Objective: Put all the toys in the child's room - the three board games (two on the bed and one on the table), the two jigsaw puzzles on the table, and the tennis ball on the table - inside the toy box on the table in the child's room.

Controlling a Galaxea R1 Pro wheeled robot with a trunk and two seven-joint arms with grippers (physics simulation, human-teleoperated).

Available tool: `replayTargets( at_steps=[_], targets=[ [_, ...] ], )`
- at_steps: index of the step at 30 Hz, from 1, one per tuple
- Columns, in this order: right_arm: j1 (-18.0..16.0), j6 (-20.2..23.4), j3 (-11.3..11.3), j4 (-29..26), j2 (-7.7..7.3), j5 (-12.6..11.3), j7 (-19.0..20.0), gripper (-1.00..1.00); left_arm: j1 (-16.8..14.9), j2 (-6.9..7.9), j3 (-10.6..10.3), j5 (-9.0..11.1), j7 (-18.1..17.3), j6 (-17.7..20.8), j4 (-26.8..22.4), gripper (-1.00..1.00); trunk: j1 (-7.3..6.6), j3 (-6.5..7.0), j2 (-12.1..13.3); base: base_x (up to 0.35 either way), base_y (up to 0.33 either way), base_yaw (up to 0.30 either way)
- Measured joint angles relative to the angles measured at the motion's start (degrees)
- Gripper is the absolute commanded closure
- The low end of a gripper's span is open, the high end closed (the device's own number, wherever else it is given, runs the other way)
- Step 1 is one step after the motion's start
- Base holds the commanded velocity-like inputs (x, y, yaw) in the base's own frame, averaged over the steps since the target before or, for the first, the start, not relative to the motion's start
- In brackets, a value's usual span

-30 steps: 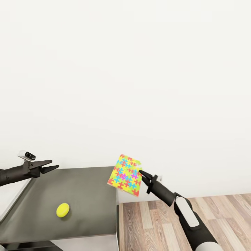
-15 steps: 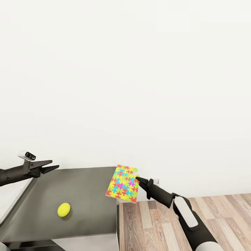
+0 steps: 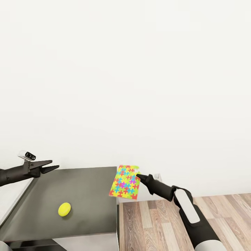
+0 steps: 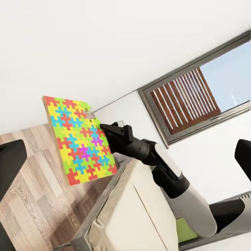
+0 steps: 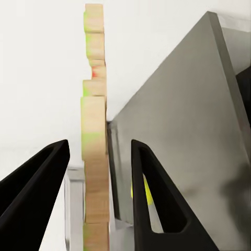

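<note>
A jigsaw puzzle (image 3: 124, 182), a flat box covered in multicolour pieces, hangs nearly upright in the air just past the right end of the dark grey table (image 3: 87, 195). My right gripper (image 3: 138, 176) is shut on its right edge. In the right wrist view the puzzle's edge (image 5: 95, 157) runs between the two black fingers (image 5: 52, 162). The left wrist view looks across at the puzzle (image 4: 78, 138) and the right gripper (image 4: 104, 127). A yellow-green tennis ball (image 3: 64, 209) lies on the table. My left gripper (image 3: 55, 164) hovers open over the table's far left corner. The toy box is out of view.
A plain white wall stands close behind the table. Wood-plank floor (image 3: 195, 216) lies to the right, below the table's end. A paler desktop (image 3: 8, 198) adjoins the dark section on the left. A window with slatted blinds (image 4: 204, 89) appears in the left wrist view.
My right gripper has lowered the jigsaw puzzle and brought it closer to the table's right end. The left arm and the tennis ball have not moved.
</note>
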Motion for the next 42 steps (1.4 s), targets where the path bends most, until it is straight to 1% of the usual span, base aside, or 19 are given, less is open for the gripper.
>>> replayTargets(
  at_steps=[4,10,18,21,25,38,42],
  targets=[
    [0.0,-0.1,-0.2,-0.3,-0.01,0.0,0.2,1.0,0.0,-0.01,0.0,0.0,0.0,0.0,0.0,-1.0,0.0,0.0,0.0,0.0,0.0,0.0],
    [0.0,-0.2,0.0,-0.5,0.05,0.1,1.4,1.0,0.0,0.0,0.0,0.0,0.0,0.0,0.0,-1.0,0.0,0.0,0.0,0.0,0.0,0.0],
    [0.0,-0.3,0.1,-0.6,0.1,0.1,1.5,1.0,-0.1,0.0,0.2,-0.1,0.0,0.0,0.0,-1.0,0.0,0.0,0.0,0.0,0.0,0.0],
    [0.0,-0.3,0.1,-1.8,0.15,0.2,1.3,1.0,-0.1,0.0,0.2,-0.1,0.0,0.0,0.0,-1.0,0.0,0.0,0.0,0.0,0.0,0.036],
    [0.0,-0.4,0.2,-3.2,0.2,0.4,1.0,1.0,-0.1,-0.02,0.2,-0.1,0.0,0.0,0.0,-1.0,0.0,0.1,0.0,0.0,0.0,0.183],
    [0.0,-0.4,0.2,-3.7,0.22,0.5,1.0,1.0,-0.1,-0.15,0.1,-0.1,0.0,0.0,-0.1,-1.0,0.0,0.63,0.0,-0.052,0.0,0.261],
    [0.0,-0.4,0.1,-3.7,0.16,0.6,1.3,1.0,-0.1,-0.17,-0.9,-0.1,0.0,0.0,-0.2,-1.0,0.0,0.77,0.0,-0.006,0.0,0.234]
  ],
)
